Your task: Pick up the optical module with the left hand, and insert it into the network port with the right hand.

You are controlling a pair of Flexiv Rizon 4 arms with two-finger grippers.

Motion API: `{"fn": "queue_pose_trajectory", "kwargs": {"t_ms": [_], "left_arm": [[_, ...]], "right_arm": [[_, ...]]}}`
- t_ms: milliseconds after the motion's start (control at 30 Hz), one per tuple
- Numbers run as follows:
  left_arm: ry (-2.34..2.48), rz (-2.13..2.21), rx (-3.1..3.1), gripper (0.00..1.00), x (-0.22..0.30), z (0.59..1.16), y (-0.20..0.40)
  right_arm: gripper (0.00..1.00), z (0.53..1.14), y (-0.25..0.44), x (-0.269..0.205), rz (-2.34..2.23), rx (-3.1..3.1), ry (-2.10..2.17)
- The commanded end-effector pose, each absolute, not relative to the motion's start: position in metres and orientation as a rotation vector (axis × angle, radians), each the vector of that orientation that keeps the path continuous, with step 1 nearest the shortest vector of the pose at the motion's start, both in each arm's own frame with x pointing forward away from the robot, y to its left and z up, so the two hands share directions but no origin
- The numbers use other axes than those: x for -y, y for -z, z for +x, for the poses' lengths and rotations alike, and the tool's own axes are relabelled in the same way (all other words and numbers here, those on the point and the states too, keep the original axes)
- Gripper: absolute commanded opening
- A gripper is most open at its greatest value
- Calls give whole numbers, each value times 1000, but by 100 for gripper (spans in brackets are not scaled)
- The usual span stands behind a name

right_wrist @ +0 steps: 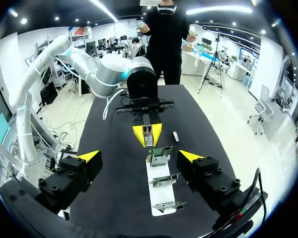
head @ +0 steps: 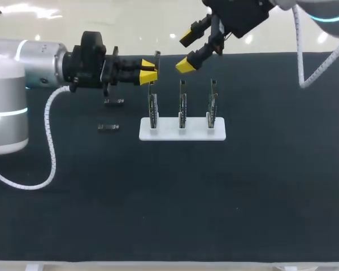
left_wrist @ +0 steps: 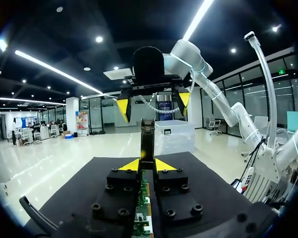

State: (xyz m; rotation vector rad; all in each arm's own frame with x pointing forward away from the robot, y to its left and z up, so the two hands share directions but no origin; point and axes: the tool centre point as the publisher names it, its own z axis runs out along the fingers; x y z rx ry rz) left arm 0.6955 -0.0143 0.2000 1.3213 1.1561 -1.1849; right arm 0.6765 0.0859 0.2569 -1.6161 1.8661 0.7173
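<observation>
On the black table (head: 226,192), the left arm came in from the left, held low and level. Just near of it lay two small dark spare modules, one (head: 113,101) farther and one (head: 108,127) nearer, both flat on the table and apart from each other. The left gripper (head: 148,74) was clamped on the optical module (left_wrist: 147,141), its yellow tips pressing it from both sides. The module stuck out ahead of the fingers, off the table, close to the top of the leftmost port board (head: 152,107). That board stood upright in a white base (head: 166,133) with the middle port board (head: 182,106) and the rightmost port board (head: 213,105) in a row to its right. The right gripper (head: 186,52) hung above the far side of the row, near the middle board. It faced the left gripper with its fingers spread wide apart and held nothing.
</observation>
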Motion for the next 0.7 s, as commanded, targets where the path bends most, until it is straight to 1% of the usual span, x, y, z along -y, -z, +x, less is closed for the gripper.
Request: {"fn": "queue_pose_trajectory", "kwargs": {"t_ms": [33, 367, 700], "left_arm": [[1180, 1318, -1156, 0, 14, 694, -200], [1180, 1318, -1156, 0, 14, 694, -200], [1180, 1318, -1156, 0, 14, 694, -200]], "right_arm": [[100, 678, -259, -96, -1609, -1870, -660], [100, 695, -256, -116, -1740, -1790, -692], [100, 700, -254, -129, -1751, -1771, -681]]}}
